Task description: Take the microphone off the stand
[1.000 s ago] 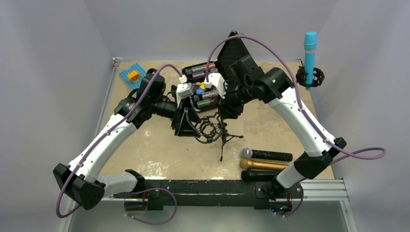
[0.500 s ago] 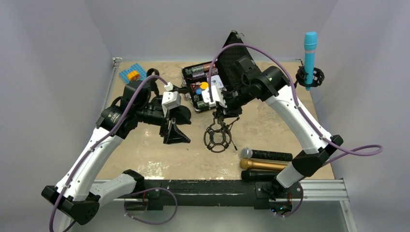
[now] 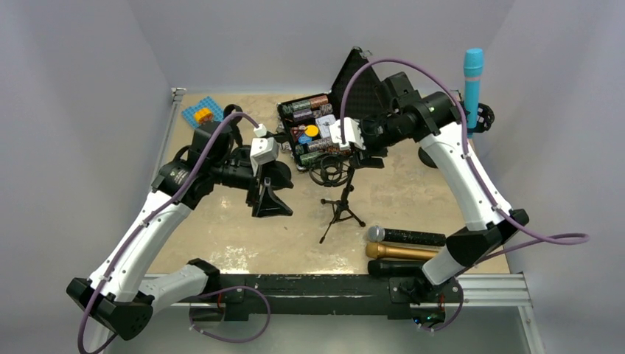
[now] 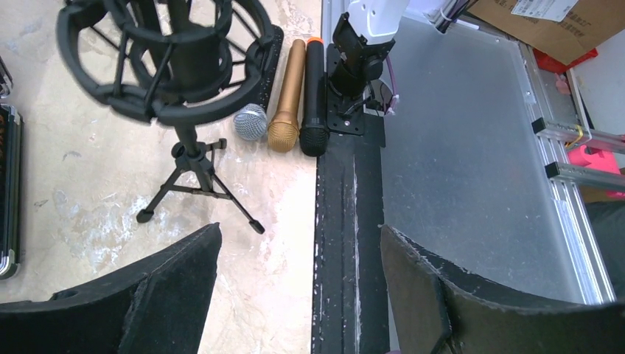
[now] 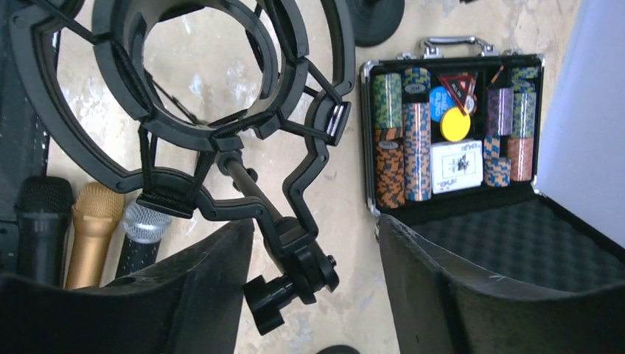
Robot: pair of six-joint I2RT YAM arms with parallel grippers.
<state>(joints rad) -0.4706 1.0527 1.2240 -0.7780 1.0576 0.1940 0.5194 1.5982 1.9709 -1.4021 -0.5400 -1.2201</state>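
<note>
A tripod stand (image 3: 340, 203) sits at the middle of the table (image 3: 236, 236). Three microphones (image 3: 404, 251) lie side by side at its front right, a poker chip case (image 3: 309, 134) lies behind it, and another microphone (image 3: 472, 77) stands upright at the far right.

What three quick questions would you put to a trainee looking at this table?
1. True or false: the tripod stand in the middle of the table holds no microphone.
2. How many lying microphones sit side by side at the near edge of the table? A) two B) three C) five
3. Fill in: the upright microphone at the far right is ____ in colour.

Key: 1 true; 2 B; 3 blue.
</note>
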